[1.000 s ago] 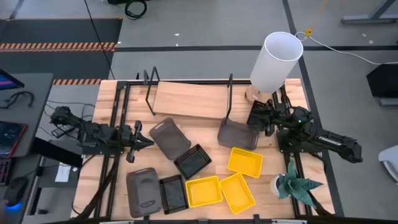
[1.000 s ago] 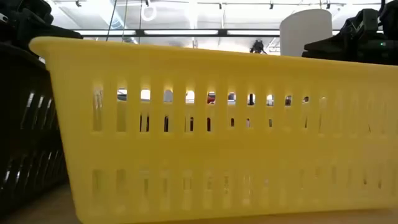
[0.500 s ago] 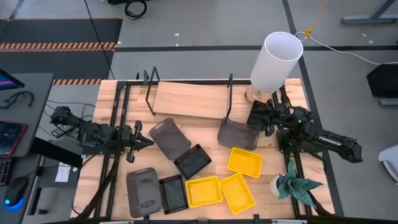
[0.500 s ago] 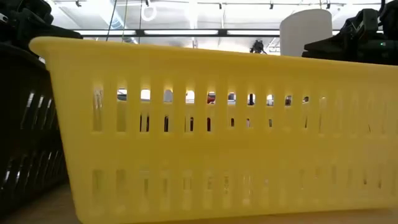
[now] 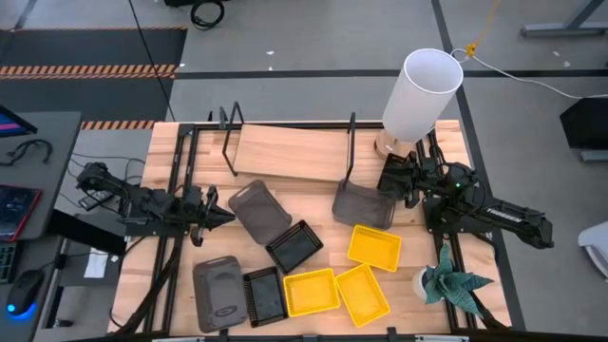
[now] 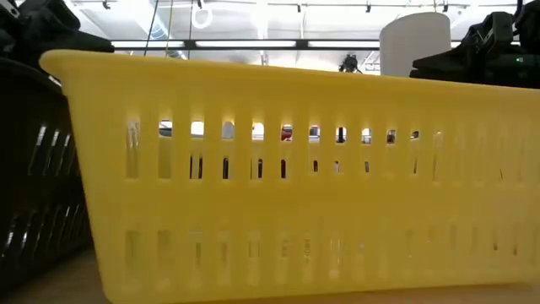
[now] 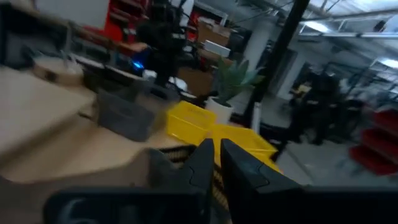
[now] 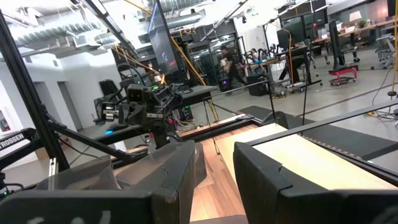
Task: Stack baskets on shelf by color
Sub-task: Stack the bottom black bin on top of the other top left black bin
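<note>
Low view: yellow basket (image 6: 295, 177) fills frame, black basket (image 6: 34, 169) at left edge. High view, lower centre: three yellow baskets, grey and black ones on slatted tabletop (image 5: 313, 223). My left gripper (image 5: 211, 217) mid-left, fingers nearly closed, empty. My right gripper (image 5: 388, 180) narrow, beside grey basket (image 5: 361, 204). Shelf (image 5: 290, 152) upper centre, bare. Lamp (image 5: 418, 95) upper right.

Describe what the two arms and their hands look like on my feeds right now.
Both arms are dark, near-black jointed links. The left hand ends in two narrow, tapering black fingers, matte and angular. The right hand has two broader, blocky dark fingers with flat inner faces. A small green light glows on the right arm. A TROSSEN label is legible on the frame.
</note>
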Controlling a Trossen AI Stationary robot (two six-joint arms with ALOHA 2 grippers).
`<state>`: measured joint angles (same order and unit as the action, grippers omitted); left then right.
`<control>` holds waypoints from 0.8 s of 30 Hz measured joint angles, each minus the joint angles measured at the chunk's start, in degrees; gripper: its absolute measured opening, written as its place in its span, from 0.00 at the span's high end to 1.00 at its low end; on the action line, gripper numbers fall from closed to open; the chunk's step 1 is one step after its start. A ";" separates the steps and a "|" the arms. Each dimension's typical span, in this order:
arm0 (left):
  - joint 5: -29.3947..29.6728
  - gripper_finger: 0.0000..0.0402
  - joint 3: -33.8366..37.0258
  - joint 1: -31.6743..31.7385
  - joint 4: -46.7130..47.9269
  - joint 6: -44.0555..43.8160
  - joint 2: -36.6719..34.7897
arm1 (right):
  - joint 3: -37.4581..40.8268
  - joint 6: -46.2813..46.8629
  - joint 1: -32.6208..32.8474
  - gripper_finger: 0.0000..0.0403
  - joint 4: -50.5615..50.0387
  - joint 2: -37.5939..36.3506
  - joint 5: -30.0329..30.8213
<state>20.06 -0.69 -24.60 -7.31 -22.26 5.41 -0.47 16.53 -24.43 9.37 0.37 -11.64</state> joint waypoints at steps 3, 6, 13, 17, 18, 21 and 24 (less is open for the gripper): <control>-7.69 0.93 0.00 -0.02 1.78 -3.28 0.00 | 0.00 0.00 -0.01 0.71 0.00 0.00 0.00; -12.45 0.94 -1.06 0.26 3.27 -9.64 1.24 | 0.00 0.00 -0.01 0.71 0.00 0.00 0.00; -16.91 0.96 -10.70 0.31 19.25 -13.09 9.64 | -0.02 0.00 0.00 0.71 0.00 0.01 0.00; -21.41 0.96 -15.65 -2.29 24.17 -13.28 14.78 | -0.01 0.00 0.01 0.71 0.00 0.02 0.00; -21.68 0.96 -17.05 -3.43 24.93 -13.56 16.17 | -0.01 0.00 0.00 0.71 0.00 0.00 0.00; -20.82 0.96 -20.52 -8.10 26.79 -15.76 20.92 | 0.00 0.00 0.00 0.71 0.00 0.02 0.00; -18.00 0.96 -23.64 -13.80 27.25 -18.41 26.09 | -0.02 0.00 0.01 0.71 0.00 0.02 0.00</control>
<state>2.06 -24.33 -38.40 19.94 -40.66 31.50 -0.49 16.53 -24.43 9.37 0.38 -11.64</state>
